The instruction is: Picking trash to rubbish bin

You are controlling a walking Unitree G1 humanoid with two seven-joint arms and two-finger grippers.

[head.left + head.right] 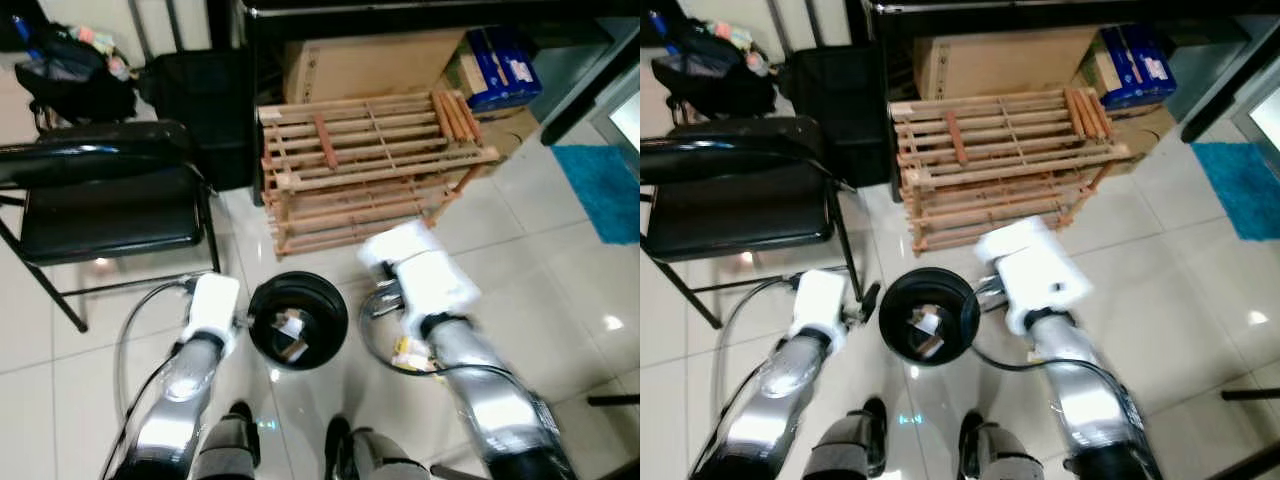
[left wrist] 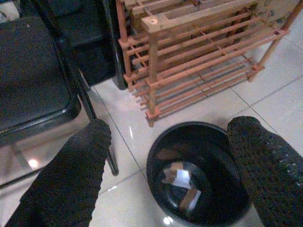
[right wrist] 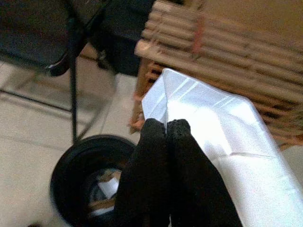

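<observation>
Right, I am holding the white paper (image 3: 222, 127) pinched in the right claw (image 3: 166, 125), its two fingers pressed together on the sheet's near edge; the sheet is hanging on the right side of the black rubbish bin (image 1: 297, 320), just beside the rim rather than over the opening, so I judge the drop is not yet lined up and the arm needs to carry it left. The left claw (image 2: 165, 156) is hovering on the bin's left with its fingers (image 2: 71, 175) spread apart and nothing between them; I am keeping it there, I think, so it stays clear of the bin mouth while the right arm delivers. The bin is standing on the tiled floor (image 1: 560, 280) close in front of my feet, placed within easy reach of both arms.

Counting: one bin; inside it I am making out roughly three scraps (image 2: 180, 182), white and brown, though the heap is too dim for a firm number; one sheet in the claw. Beyond the bin, one wooden slatted rack (image 1: 370, 160) is standing at the far side; one black folding chair (image 1: 110, 205) is standing far left; one cardboard box (image 1: 370, 60) is sitting behind the rack; one blue mat (image 1: 605, 185) is lying far right.
</observation>
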